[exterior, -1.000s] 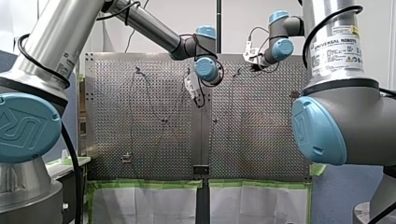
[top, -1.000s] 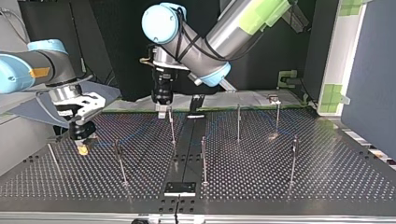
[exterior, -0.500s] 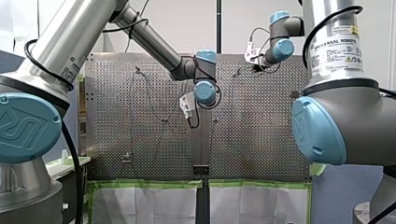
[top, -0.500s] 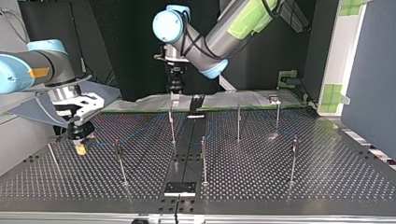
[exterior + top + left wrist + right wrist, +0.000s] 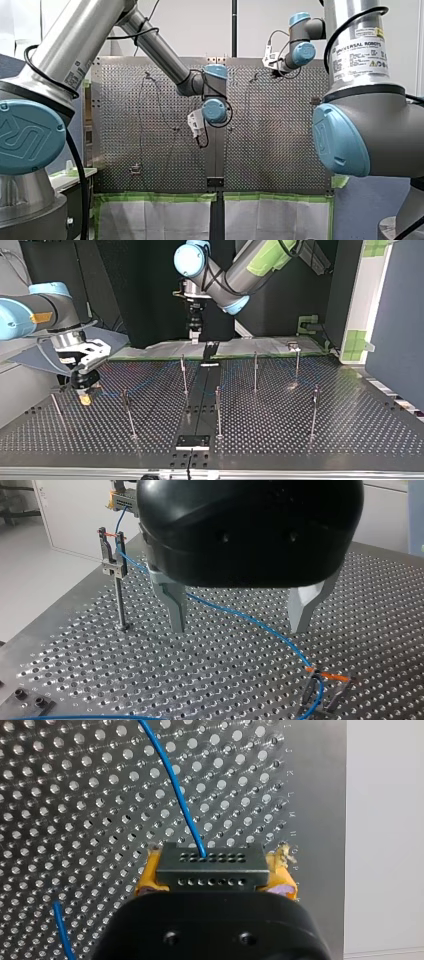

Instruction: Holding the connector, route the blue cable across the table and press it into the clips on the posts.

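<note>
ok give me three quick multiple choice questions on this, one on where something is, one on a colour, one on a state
1. Where is the connector? A lying loose; B between my right gripper's pads; C dangling free.
2. What colour is the cable? A red; B blue; C green.
3. How is my left gripper? A shut on the cable; B shut on the connector; C open, empty.
Answers: 1 B, yellow pads clamp it in the right wrist view. 2 B, blue in both wrist views. 3 C, its fingers stand apart, gripping nothing.
</note>
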Tool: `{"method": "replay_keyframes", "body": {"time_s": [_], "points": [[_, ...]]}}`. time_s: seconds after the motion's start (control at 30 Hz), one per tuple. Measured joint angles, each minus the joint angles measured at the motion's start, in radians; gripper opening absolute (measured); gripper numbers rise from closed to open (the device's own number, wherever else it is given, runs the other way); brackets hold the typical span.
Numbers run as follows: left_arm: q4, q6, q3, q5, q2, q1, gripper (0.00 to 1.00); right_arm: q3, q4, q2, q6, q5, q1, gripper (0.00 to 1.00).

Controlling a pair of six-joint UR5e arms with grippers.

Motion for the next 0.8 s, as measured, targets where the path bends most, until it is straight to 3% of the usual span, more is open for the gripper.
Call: {"method": "replay_keyframes", "body": {"time_s": [0.8], "points": [[0.206, -0.018, -0.206, -0.002, -0.001, 0.005, 1.0, 0.001, 0.0, 0.0, 0.003, 0.0, -0.001, 0.0]]}}
